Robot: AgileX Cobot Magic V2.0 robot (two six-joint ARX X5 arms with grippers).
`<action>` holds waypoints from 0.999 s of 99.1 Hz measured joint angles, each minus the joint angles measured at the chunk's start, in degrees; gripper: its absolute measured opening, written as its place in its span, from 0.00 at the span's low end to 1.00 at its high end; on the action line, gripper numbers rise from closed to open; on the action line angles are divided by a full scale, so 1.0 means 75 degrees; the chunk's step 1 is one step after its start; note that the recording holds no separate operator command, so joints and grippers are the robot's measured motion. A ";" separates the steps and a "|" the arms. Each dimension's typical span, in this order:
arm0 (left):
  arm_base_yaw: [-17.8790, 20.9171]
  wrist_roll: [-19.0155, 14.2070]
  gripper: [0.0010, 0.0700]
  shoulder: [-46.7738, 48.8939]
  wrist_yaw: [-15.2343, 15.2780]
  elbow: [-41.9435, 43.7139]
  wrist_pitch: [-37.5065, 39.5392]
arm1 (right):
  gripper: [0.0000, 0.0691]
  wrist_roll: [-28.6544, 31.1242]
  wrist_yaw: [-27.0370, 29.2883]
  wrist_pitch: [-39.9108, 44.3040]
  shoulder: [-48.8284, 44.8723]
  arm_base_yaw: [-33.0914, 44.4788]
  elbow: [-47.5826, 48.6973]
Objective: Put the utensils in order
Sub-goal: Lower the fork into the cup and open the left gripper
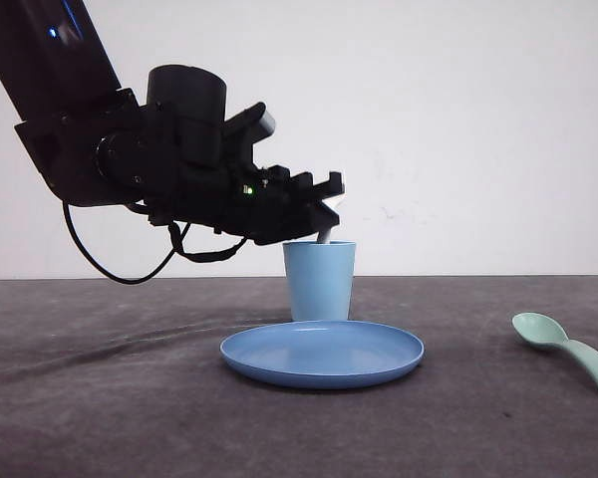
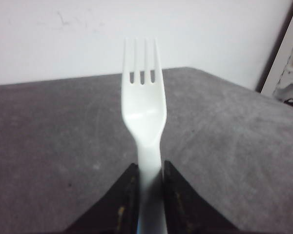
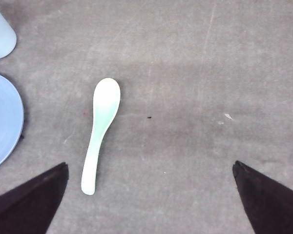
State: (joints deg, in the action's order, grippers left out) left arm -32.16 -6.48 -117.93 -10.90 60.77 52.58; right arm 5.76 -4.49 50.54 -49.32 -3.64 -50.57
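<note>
Spoon (image 3: 100, 134) lies beneath wide-spread right pincer (image 3: 151, 195); left pincer (image 2: 147, 197) clamps fork (image 2: 144, 109), seemingly over cup (image 1: 319, 280).

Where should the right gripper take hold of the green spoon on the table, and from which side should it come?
Probably at the middle of the handle, coming straight down from above. The spoon lies flat on the table, apart from the plate, and its handle is narrow and nearly straight. The open right gripper could close across that narrow width; the bowl is wider and rounded.
</note>
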 joint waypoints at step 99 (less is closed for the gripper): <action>0.0125 0.0122 0.27 0.2535 -0.0143 0.0073 -0.2500 | 0.99 0.0052 -0.0204 -0.0344 -0.0286 -0.0076 0.0000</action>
State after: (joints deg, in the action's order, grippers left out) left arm -31.22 -5.56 -98.91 -11.97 61.32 33.82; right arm 6.15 -6.02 47.97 -51.46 -4.21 -50.57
